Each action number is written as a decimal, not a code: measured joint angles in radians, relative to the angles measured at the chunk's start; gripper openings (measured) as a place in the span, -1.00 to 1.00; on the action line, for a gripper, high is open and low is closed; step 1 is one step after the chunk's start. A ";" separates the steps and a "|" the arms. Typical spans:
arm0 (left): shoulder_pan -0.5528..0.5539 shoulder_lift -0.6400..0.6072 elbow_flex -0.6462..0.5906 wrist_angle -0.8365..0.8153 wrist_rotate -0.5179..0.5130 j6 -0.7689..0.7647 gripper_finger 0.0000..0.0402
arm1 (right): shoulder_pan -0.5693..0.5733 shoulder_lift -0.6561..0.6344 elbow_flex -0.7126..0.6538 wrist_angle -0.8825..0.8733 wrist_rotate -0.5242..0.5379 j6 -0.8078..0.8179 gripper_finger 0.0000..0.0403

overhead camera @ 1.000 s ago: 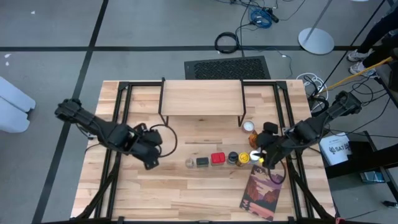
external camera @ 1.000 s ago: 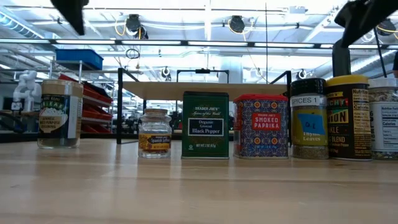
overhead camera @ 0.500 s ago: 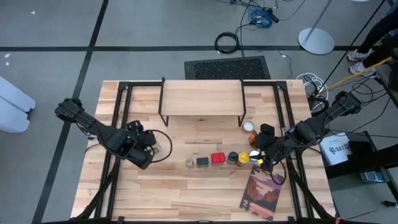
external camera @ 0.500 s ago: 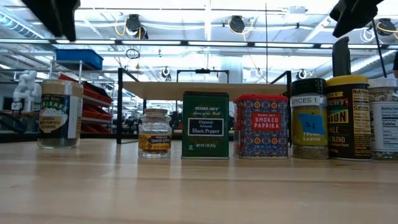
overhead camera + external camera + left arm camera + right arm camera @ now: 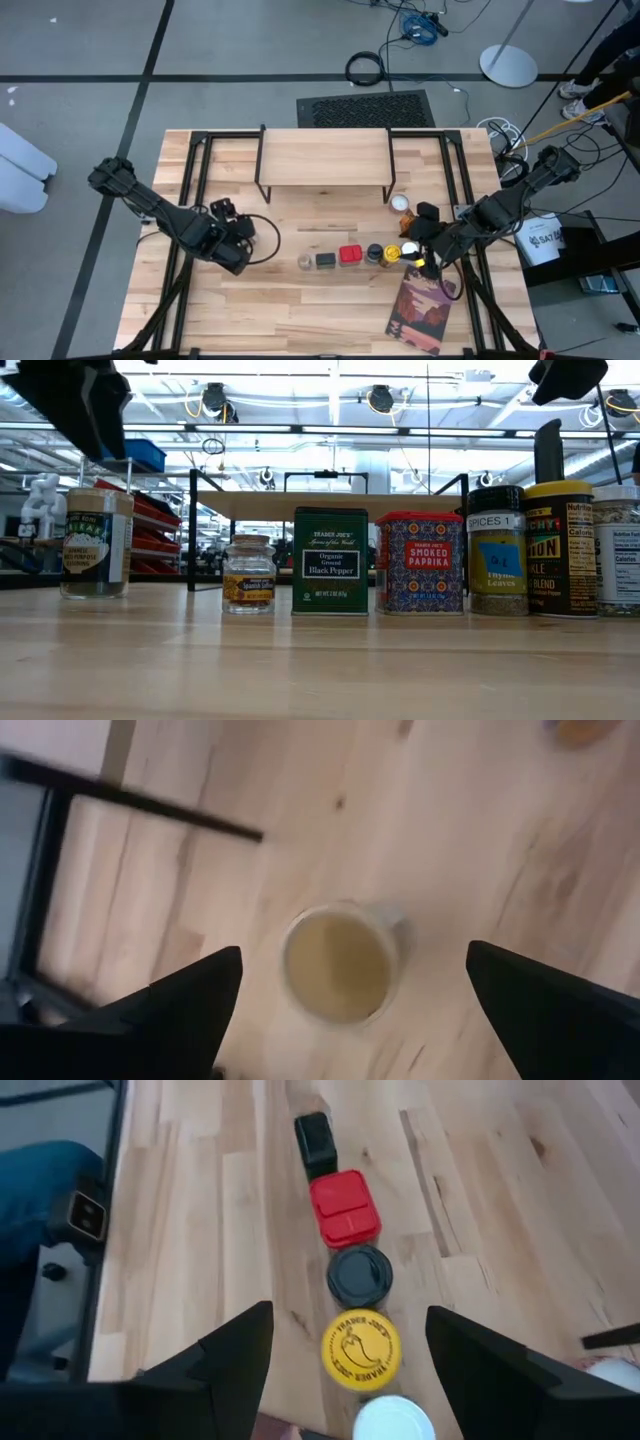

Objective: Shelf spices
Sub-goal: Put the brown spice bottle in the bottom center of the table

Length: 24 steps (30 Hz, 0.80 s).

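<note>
I take the row of spice containers as my reference; from my low camera it is the nearest thing on the table (image 5: 300,300). In that row stand a small tan-topped jar (image 5: 248,574), a dark green black pepper tin (image 5: 330,560), a red smoked paprika tin (image 5: 420,562), a black-capped jar (image 5: 498,550), a yellow-capped jar (image 5: 562,548) and, cut off at the frame edge, a white-capped jar (image 5: 620,550). All are upright on the table, side by side.

Off the tan-jar end of the row, well apart from it, one more jar (image 5: 96,542) stands alone. My left gripper (image 5: 237,238) hangs above it with its fingers spread wide and holding nothing; the left wrist camera looks straight down on that jar's pale top (image 5: 338,963), which sits between the two fingers without touching either.

At the other end of the row, my right gripper (image 5: 420,245) hovers above the yellow-capped jar (image 5: 361,1350), fingers parted and gripping nothing.

A flat picture-covered book (image 5: 422,310) lies beside the row's yellow end, on the near side.

Beyond the row stands the shelf (image 5: 325,158), its plank top bare. One more jar with an orange label (image 5: 401,204) stands by the shelf's leg, on the table.
</note>
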 joint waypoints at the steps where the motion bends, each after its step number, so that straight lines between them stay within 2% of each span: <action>1: -0.006 0.000 0.000 0.025 -0.008 0.000 0.96 | 0.000 0.000 0.000 0.016 0.000 -0.005 0.25; 5: -0.050 0.000 0.000 0.123 -0.048 0.001 0.96 | 0.000 0.012 0.000 0.080 -0.001 -0.043 0.25; 11: -0.085 -0.006 -0.001 0.016 -0.062 -0.073 0.96 | 0.000 0.034 0.000 0.140 -0.005 -0.116 0.25; 14: -0.090 -0.016 -0.001 0.199 -0.093 -0.043 0.96 | 0.000 0.043 0.000 0.140 -0.005 -0.123 0.25; 18: -0.090 0.004 0.000 0.537 -0.095 0.148 0.96 | 0.000 0.045 0.000 0.140 -0.005 -0.140 0.25; 24: -0.066 0.134 0.000 0.701 -0.054 0.213 0.96 | 0.000 0.045 0.000 0.139 -0.006 -0.150 0.25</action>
